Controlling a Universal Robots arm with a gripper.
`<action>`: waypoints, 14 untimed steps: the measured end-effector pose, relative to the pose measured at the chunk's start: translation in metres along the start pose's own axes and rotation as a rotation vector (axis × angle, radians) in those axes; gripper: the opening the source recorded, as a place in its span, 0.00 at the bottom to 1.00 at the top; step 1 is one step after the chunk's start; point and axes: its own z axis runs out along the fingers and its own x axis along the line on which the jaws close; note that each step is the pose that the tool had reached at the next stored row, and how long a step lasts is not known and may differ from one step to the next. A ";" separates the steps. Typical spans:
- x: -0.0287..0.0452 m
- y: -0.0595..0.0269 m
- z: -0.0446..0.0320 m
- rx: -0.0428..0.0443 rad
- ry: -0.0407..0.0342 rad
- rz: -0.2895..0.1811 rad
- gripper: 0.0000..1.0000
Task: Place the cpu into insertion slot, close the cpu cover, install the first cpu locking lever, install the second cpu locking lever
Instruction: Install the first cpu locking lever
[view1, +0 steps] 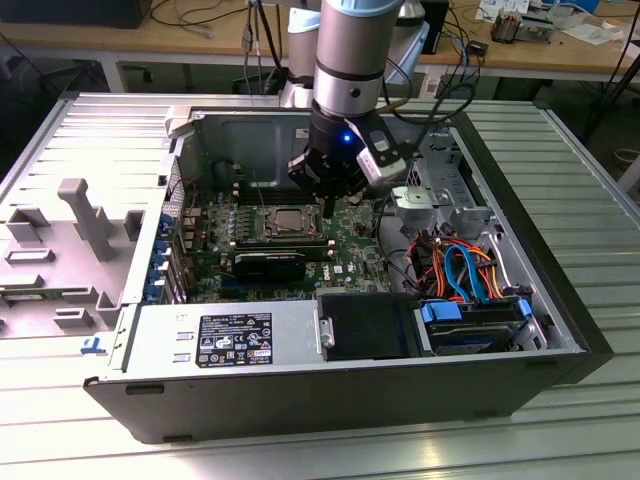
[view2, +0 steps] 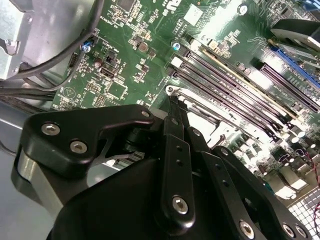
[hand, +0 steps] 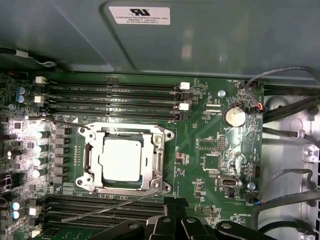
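Hand (view1: 327, 207) fingers together, holding nothing, above motherboard (hand: 210, 145); cpu (hand: 123, 159) seated under cpu cover (hand: 159, 145); white label (hand: 139, 15) on chassis.

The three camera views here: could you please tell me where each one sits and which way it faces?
Exterior view: off the arm, above the open computer case, looking down; arm and hand show.
First wrist view: on the arm, looking at the cpu under the cpu cover; hand at the edge.
Second wrist view: on the arm, looking along the hand across the motherboard.
Both wrist views share the memory slots.

The cpu (hand: 123, 159) top is matt silver-grey metal, the cpu cover (hand: 159, 160) shiny bare metal, the pincer (hand: 172, 210) black.
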 end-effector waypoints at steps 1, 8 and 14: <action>0.0005 0.0000 0.0001 0.0000 0.0000 0.000 0.11; 0.0023 0.0001 0.0007 0.0000 0.0000 0.000 0.11; 0.0041 0.0003 0.0012 0.0000 0.0000 0.000 0.11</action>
